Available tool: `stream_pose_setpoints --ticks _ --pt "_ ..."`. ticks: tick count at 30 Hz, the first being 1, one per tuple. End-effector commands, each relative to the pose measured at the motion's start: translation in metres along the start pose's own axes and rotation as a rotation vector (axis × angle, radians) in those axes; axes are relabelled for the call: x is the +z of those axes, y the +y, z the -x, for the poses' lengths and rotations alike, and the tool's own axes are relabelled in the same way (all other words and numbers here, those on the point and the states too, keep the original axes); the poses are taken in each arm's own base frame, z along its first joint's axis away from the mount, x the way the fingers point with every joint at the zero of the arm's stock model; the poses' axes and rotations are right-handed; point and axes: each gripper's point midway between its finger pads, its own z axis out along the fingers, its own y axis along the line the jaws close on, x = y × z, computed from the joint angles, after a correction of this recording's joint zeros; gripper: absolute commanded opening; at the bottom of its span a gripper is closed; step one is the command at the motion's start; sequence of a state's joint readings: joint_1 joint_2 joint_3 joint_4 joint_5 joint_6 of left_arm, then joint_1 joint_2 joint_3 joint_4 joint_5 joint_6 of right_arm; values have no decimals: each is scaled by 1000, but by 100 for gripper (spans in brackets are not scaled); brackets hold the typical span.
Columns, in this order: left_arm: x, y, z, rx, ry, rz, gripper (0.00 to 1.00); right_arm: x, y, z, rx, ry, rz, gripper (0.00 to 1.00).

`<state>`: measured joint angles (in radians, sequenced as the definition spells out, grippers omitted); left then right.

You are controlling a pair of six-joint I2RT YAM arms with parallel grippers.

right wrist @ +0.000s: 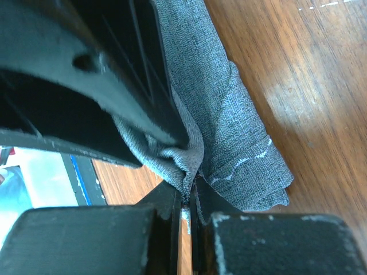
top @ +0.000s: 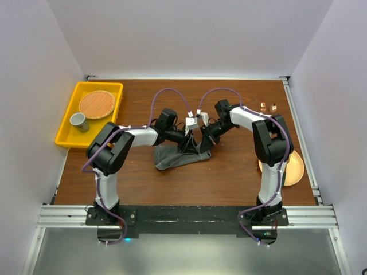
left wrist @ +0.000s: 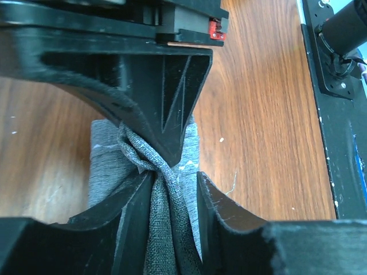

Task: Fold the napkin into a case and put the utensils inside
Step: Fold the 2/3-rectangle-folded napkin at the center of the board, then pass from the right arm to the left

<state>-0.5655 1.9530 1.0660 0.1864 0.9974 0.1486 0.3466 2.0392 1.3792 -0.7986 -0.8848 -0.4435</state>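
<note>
Grey napkin (top: 172,157) lies bunched on the bench (top: 229,183) at the middle of the top view, drawn up into a peak; my left gripper (left wrist: 172,192) is narrowed onto a twisted fold, my right gripper (right wrist: 189,195) pinches another fold tight

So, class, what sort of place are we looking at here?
Probably a robotics lab cell: left arm and right arm bolted to a rail, plain white walls boxing in the wooden table.
</note>
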Motion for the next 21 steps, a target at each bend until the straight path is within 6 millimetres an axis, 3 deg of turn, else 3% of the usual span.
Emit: stream_pose_setpoints --ticks 1,7,9,11,12,16,21 --pt "3 -5 7 3 6 -9 37 -6 11 16 -52 -57 20 0" --pt "4 2 -1 -32 27 31 27 -6 13 16 -53 -56 25 0" --pt "3 4 -2 -41 31 44 37 -6 14 15 -57 -54 26 0" --pt "0 8 1 -38 24 74 60 -6 14 15 -61 -54 28 0" --pt "-1 10 6 -20 8 89 65 -7 15 16 -65 -56 27 0" --pt "-14 19 24 -18 -50 117 79 -7 16 16 -72 -57 32 0" --pt "-18 24 40 9 -78 101 86 -6 17 15 -79 -58 39 0"
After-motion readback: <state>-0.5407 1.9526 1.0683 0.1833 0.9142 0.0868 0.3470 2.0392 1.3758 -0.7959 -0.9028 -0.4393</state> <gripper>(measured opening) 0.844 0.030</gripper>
